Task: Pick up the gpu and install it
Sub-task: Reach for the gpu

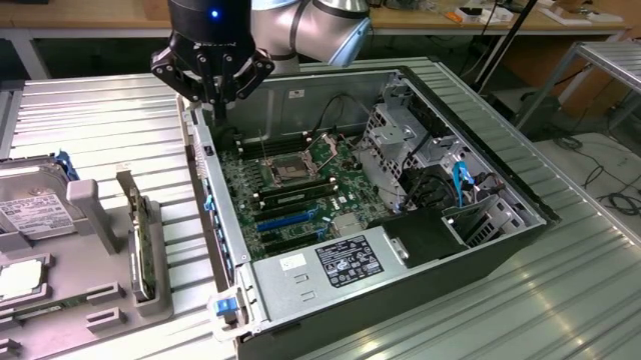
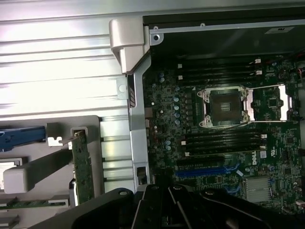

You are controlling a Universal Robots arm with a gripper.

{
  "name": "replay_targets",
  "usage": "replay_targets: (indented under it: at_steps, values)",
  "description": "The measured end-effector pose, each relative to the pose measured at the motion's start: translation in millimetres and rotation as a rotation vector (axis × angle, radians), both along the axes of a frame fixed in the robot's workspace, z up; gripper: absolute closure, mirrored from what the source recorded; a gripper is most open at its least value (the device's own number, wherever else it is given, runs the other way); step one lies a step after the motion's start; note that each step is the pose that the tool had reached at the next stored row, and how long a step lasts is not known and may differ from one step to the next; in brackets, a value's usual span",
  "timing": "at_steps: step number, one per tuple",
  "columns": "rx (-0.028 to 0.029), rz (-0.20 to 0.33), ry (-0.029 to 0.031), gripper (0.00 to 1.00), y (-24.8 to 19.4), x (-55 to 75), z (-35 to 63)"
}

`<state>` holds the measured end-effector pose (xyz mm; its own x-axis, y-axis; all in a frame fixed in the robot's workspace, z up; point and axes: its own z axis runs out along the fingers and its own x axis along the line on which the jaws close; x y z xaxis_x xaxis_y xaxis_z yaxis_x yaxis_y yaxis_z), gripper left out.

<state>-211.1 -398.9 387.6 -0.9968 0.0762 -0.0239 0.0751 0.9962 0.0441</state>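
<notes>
Gripper [image 1: 218,103] hangs over the open case [image 1: 197,142], at its wall on the exterior view's left. Fingers are drawn close together, nothing held. The gpu [image 1: 142,247] stands on edge in the grey holder [image 1: 98,214], beside the hard drive [image 1: 30,206] and well apart from the gripper. I judge it light, stiff and fragile (bare board, exposed parts). Best hold, I think, is the free top edge, with the pads on the flat faces.

The gpu [image 1: 143,253] was dark green with a silver bracket, the motherboard [image 1: 300,187] green with blue slots [image 1: 290,220] — all against the ribbed silvery table [image 1: 105,124] — while the gripper [image 1: 215,101] was black and the hard drive [image 1: 30,210] silver, white-labelled.
</notes>
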Motion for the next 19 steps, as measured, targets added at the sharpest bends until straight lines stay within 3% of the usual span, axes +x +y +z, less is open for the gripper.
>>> replay_targets:
  at_steps: [19]
  values:
    - [0.0,0.0,0.0,0.89,0.0,-20.0,-2.3]
